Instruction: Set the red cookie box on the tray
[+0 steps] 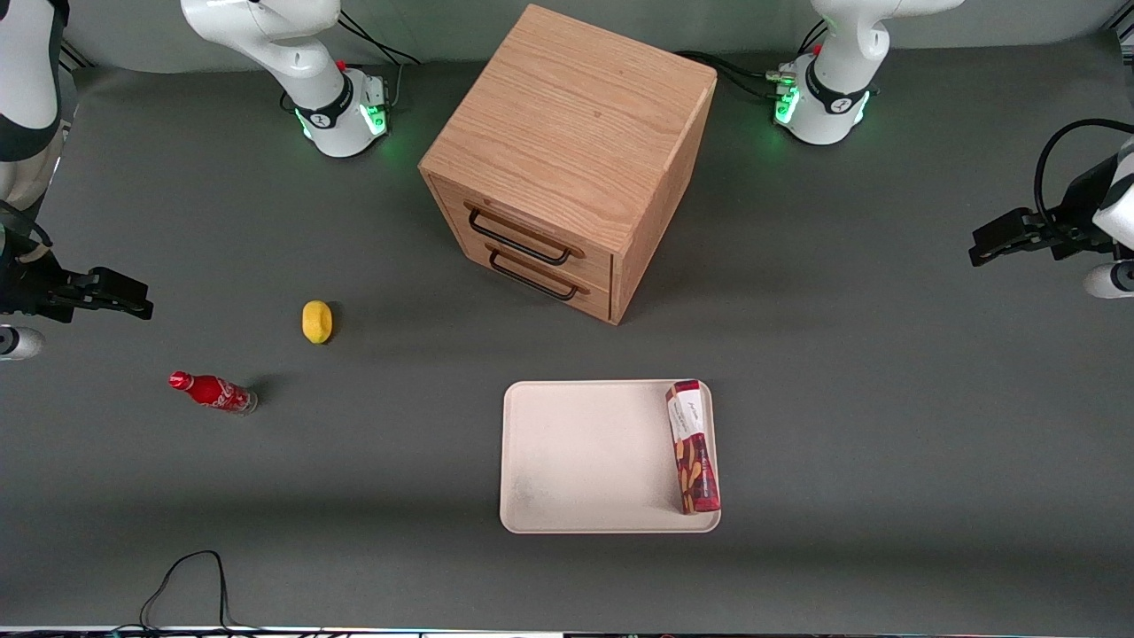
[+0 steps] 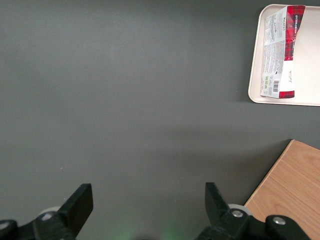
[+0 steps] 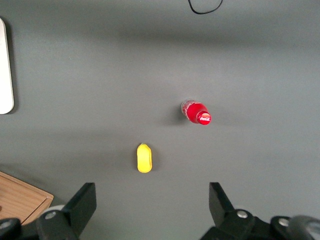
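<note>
Front view: red cookie box [image 1: 693, 446] flat on tray [image 1: 576, 461]; hand [image 2: 147, 210] open, well apart.

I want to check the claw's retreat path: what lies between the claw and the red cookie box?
Only bare table: in the left wrist view the open claw faces grey surface up to the tray holding the red cookie box.

— Any lettering you can read?
— White Coca-Cola script on the red soda bottle [image 1: 213, 392]. The red cookie box [image 2: 281, 51] carries a barcode and print too small to read.
</note>
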